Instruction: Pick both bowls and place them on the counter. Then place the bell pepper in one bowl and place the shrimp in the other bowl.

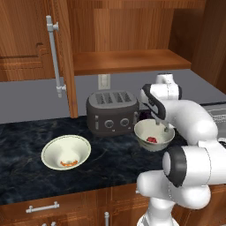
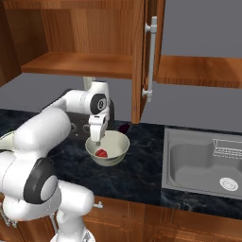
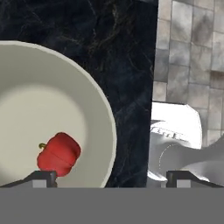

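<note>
In the left base view the deeper bowl (image 1: 154,134) stands on the black marble desk (image 1: 110,163) right of centre, just in front of the dark toaster's (image 1: 112,111) right corner, and the red bell pepper (image 1: 152,140) lies on its floor. The tool (image 1: 161,127) hangs over this bowl's right half with its fingers spread wide apart and nothing between them. At the left of that frame, well apart from the deeper bowl, the shallow bowl (image 1: 66,152) rests on the desk with the orange shrimp (image 1: 68,163) lying at the near side of its floor. In the right base view the deeper bowl (image 2: 108,148) sits at centre left on the desk (image 2: 137,175), the bell pepper (image 2: 101,153) shows inside it toward its left, and the tool (image 2: 98,138) points down over the bowl's left rim area. A steel sink (image 2: 204,163) is set into the desk at the right of that frame, and an open cupboard door (image 2: 150,56) with a long grey handle hangs above. In the hand view the deeper bowl (image 3: 52,105) covers the left of the frame, and the bell pepper (image 3: 59,154), stem to the left, lies low in it just above the left fingertip (image 3: 41,178); the other fingertip (image 3: 181,177) stands far to the right, beyond the bowl's rim and past the desk (image 3: 127,65) edge.
</note>
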Available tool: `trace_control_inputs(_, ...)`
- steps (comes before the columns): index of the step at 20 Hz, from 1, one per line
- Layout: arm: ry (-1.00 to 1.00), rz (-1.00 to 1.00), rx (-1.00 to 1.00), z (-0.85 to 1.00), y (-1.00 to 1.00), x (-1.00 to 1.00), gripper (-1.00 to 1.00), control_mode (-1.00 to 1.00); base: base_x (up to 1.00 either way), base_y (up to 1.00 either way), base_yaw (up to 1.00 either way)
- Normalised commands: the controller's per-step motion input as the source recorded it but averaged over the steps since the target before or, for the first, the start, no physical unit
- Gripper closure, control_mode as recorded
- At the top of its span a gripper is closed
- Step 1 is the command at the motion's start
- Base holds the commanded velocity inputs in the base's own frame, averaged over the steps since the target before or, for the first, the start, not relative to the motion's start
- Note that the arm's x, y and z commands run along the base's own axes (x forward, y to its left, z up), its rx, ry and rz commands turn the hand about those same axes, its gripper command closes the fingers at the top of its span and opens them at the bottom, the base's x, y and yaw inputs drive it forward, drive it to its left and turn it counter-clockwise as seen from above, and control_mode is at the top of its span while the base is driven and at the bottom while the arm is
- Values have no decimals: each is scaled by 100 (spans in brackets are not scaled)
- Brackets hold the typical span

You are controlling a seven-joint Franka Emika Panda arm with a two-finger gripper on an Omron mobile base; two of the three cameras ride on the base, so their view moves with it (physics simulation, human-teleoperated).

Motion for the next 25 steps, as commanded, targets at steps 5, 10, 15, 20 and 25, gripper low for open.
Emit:
trace_control_inputs(5,0,0,-3,34,69,-85,-100,-100,0,0,0)
trace_control_inputs(10,1,0,-7,24,87,-79,-100,-100,0,0,0)
trace_control_inputs(15,2,0,-9,1,71,-32,-100,-100,0,0,0)
trace_control_inputs(20,0,0,0,0,0,0,-100,-100,0,0,0)
trace_control_inputs(25,0,0,0,0,0,0,-100,-100,0,0,0)
